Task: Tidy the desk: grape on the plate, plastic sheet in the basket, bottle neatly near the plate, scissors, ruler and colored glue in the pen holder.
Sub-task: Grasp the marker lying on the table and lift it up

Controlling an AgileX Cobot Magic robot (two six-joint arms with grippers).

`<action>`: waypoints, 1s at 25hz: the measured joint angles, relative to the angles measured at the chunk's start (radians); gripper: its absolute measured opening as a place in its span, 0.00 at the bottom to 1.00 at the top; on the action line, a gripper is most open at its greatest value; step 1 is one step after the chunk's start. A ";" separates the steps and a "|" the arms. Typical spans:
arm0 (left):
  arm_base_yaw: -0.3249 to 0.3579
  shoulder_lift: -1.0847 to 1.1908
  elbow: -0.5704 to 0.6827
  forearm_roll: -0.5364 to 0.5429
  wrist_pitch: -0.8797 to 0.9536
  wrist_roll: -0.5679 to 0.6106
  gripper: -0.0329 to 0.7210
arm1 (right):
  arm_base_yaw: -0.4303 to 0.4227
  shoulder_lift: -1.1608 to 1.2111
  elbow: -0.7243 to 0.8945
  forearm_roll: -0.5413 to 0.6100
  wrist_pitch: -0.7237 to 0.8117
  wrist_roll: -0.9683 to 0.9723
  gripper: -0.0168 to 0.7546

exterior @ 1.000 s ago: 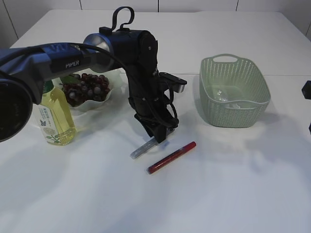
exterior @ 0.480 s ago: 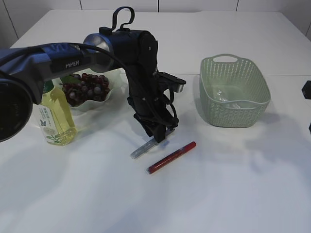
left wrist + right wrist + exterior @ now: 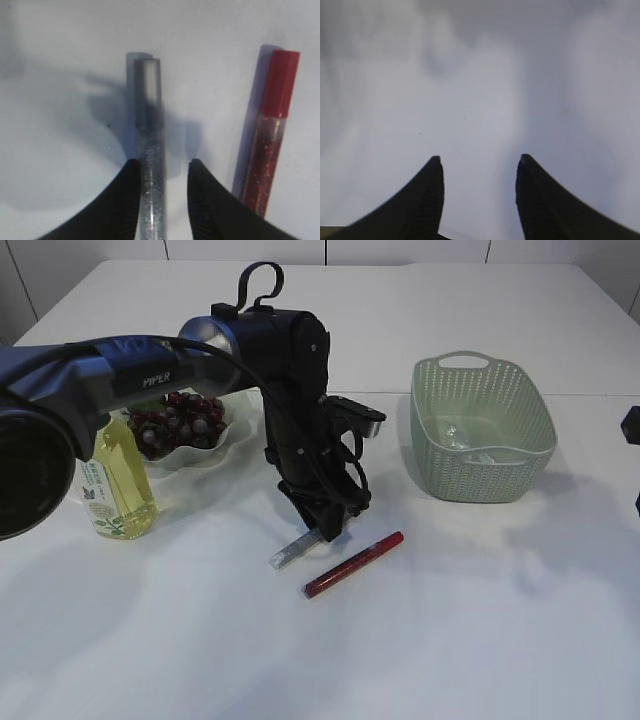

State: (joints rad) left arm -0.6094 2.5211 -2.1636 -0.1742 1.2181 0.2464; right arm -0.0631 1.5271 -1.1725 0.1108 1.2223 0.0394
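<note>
Exterior view. I see my left gripper (image 3: 318, 530) pointing down at the white counter (image 3: 450, 640), its tips around the upper end of the silver glitter glue tube (image 3: 287, 550), which lies flat and slants away below and to the left of the tips. The red glitter glue tube (image 3: 353, 564) lies just right of the gripper, nearly parallel to the silver one and apart from it. Well to the right stands the green basket (image 3: 480, 430) with the crumpled plastic sheet (image 3: 470, 445) inside. To the left, behind the arm, the grapes (image 3: 175, 420) sit on the white plate (image 3: 215, 450); the bottle (image 3: 115, 480) of yellow liquid stands upright in front of the plate's left side. The counter in front of the gripper is open up to the near edge.

Left wrist view. The silver tube (image 3: 149, 150) runs straight ahead between my gripper's (image 3: 163, 167) tips: clear body with silver flecks, grey cap at the far end. The jaws stand part-spread; the tube lies against the left fingertip (image 3: 131, 175), with a gap to the right one, so it is not pinched. The red tube (image 3: 270, 140) lies right of the right tip, red cap farthest away.

Right wrist view. My right gripper (image 3: 479, 160) stands spread over blurred bare counter, nothing between its tips.
</note>
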 joint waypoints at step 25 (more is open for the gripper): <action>-0.002 0.011 -0.005 0.087 0.000 0.000 0.13 | 0.000 0.000 0.000 0.000 0.000 0.000 0.51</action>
State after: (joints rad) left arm -0.6116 2.5320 -2.1688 -0.0874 1.2181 0.2464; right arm -0.0631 1.5271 -1.1725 0.1108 1.2223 0.0394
